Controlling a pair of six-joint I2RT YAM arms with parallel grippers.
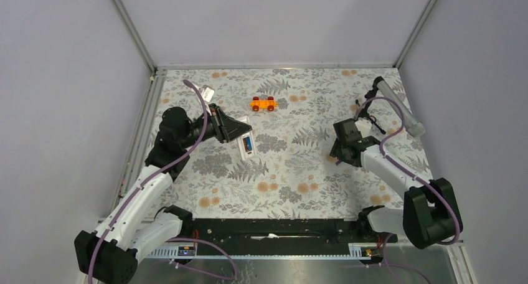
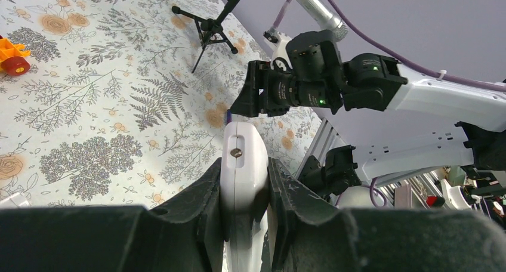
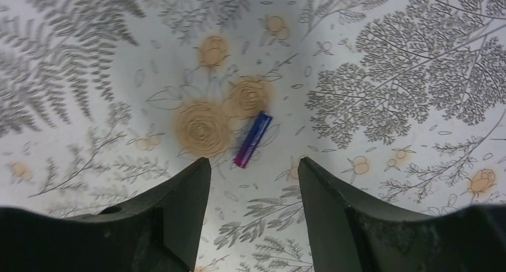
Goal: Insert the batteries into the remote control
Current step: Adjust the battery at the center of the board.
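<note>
The white remote control (image 1: 245,149) is held up over the floral table left of centre, with a blue battery (image 1: 248,144) showing in its bay. My left gripper (image 1: 244,132) is shut on the remote's far end. In the left wrist view the remote (image 2: 238,142) stands edge-on, clamped between the black fingers (image 2: 210,182) of the left gripper (image 2: 243,167). The second battery (image 3: 253,139), blue-purple with a reddish end, lies loose on the cloth. My right gripper (image 3: 253,167) is open just above and short of it, and empty. In the top view the right gripper (image 1: 339,154) hides all but an end of that battery.
An orange toy car (image 1: 263,103) sits at the back centre. A grey tube (image 1: 398,106) on a black tripod (image 1: 368,114) stands at the back right, close behind the right arm. Grey walls close in the table on three sides.
</note>
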